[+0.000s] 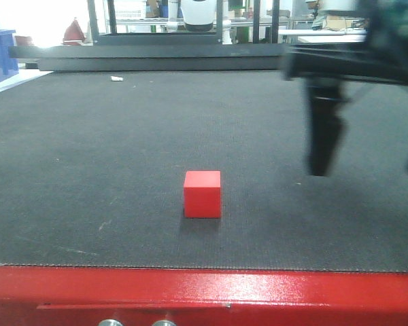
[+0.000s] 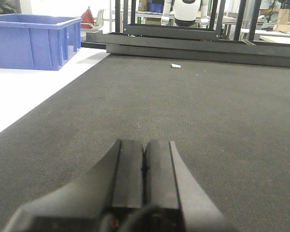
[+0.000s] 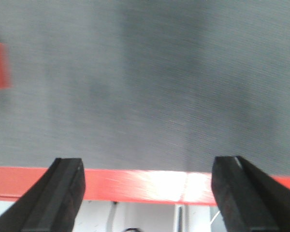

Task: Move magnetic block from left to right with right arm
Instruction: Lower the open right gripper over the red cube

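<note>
Dark ribbed matting (image 1: pixel 88 170) covers the table, with a red front edge (image 1: pixel 204 292) nearest the front camera. One magnetic block (image 1: pixel 202 194) sits upright on the mat just behind that edge, about midway across, with nothing touching it. To its right and well apart, the right gripper (image 3: pixel 147 164) hangs above the mat with its arm reaching in from the upper right. It is blurred in the front view. Its two fingers (image 3: pixel 63 193) point downward and stand wide apart, holding nothing. In its wrist view the block shows only as a red sliver at the left border.

The left gripper (image 2: pixel 145 147) is held well above the mat, aimed toward the far end, its two fingers pressed together with nothing between them. Farther back, one small white scrap (image 2: pixel 175 65) lies on the mat. One blue crate (image 2: pixel 34 41) stands at the far left on a white surface beside the mat. A black frame (image 2: pixel 183 46) runs across the far end.
</note>
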Action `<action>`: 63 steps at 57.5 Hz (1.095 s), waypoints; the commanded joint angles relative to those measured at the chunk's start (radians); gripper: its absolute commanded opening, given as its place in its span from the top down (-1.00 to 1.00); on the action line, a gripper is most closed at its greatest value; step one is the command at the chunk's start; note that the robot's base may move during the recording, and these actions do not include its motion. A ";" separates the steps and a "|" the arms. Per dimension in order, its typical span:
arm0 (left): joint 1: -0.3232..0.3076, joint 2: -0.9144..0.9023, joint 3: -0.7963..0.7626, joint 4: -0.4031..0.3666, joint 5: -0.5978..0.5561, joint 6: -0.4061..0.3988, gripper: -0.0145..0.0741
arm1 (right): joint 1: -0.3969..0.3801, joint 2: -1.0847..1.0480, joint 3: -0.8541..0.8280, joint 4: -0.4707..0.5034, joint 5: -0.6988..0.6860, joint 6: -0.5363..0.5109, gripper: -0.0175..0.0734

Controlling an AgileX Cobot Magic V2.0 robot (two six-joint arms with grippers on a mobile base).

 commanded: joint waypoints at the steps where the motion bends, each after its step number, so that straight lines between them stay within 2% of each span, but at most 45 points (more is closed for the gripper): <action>1: 0.000 -0.013 0.007 -0.003 -0.078 -0.007 0.96 | 0.025 0.045 -0.118 0.005 0.018 0.005 -0.77; 22: 0.000 -0.013 0.007 -0.003 -0.078 -0.007 0.96 | 0.071 0.341 -0.508 0.048 0.219 0.005 -0.77; 31: 0.000 -0.013 0.007 -0.003 -0.078 -0.007 0.96 | 0.093 0.414 -0.616 0.051 0.256 0.005 -0.77; 55: 0.000 -0.013 0.007 -0.003 -0.078 -0.007 0.96 | 0.122 0.521 -0.662 0.068 0.253 0.005 -0.77; 63: 0.000 -0.013 0.007 -0.003 -0.078 -0.007 0.96 | 0.122 0.533 -0.662 0.068 0.238 0.037 -0.77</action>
